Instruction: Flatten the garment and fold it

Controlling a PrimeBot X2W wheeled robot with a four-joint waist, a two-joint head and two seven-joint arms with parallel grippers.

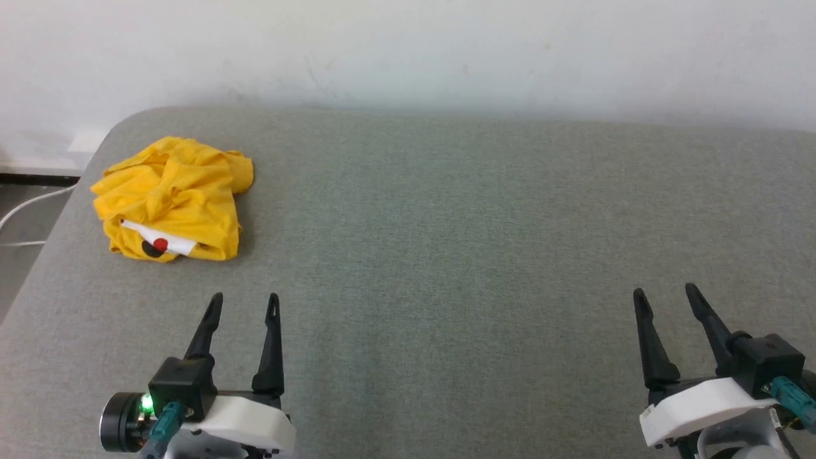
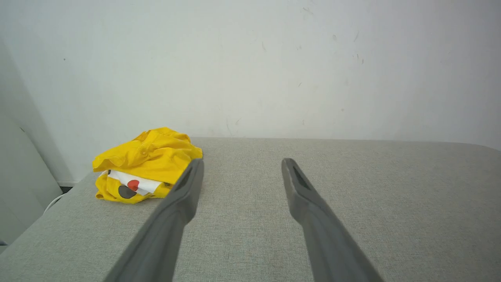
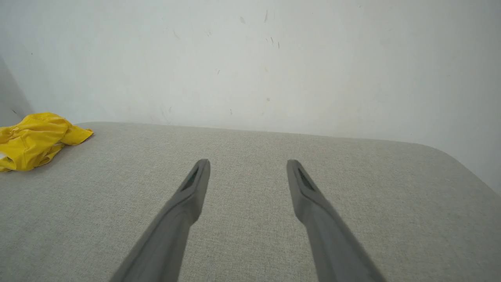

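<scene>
The T-shirt (image 1: 172, 191) lies in a crumpled yellow heap near the far left corner of the grey padded table (image 1: 446, 210), close to its rounded edge and not far from the white wall (image 1: 408, 44). A white patch with a red dot and a black mark shows along the heap's near side.

The left claw (image 1: 245, 298) sits at the near left of the table with its two dark fingers spread wide and nothing between them. The T-shirt is ahead of it and a little to its left, apart from the fingertips. In the left wrist view, the left claw (image 2: 242, 161) points past the T-shirt (image 2: 150, 154), which sits just beyond and to the left of the left finger.

The right claw (image 1: 665, 290) is at the near right, also spread wide and empty, well apart from the T-shirt across the table. In the right wrist view, the right claw (image 3: 247, 161) faces bare fabric, with the T-shirt (image 3: 31, 137) at the far left edge.

A white cable (image 1: 32, 201) runs along the floor left of the table.
</scene>
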